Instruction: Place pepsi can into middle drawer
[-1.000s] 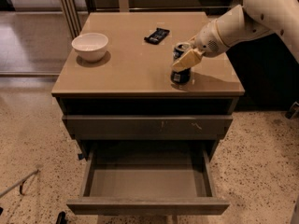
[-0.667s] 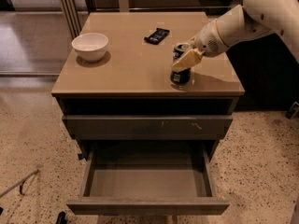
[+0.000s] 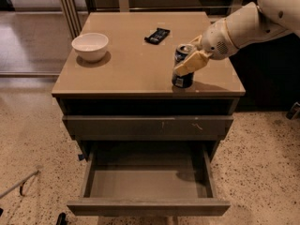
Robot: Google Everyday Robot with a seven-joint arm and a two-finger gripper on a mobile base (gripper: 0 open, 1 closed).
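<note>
The pepsi can [image 3: 182,80], dark blue with a silver top, is held upright just above the cabinet top near its front right edge. My gripper [image 3: 185,63] reaches in from the right on the white arm [image 3: 243,27]. Its tan fingers [image 3: 191,63] are closed around the can's upper half, and the can's base is just off the top. The middle drawer [image 3: 147,206] is pulled wide open below, at the bottom of the view. It has a plain flat front, and nothing lies on its smooth grey inside.
A white bowl [image 3: 90,46] sits at the left of the cabinet top [image 3: 136,64]. A flat black wrapped bar [image 3: 157,35] lies at the back middle. A closed drawer front with small white scuff marks [image 3: 147,127] is above the open drawer. Speckled floor surrounds the cabinet.
</note>
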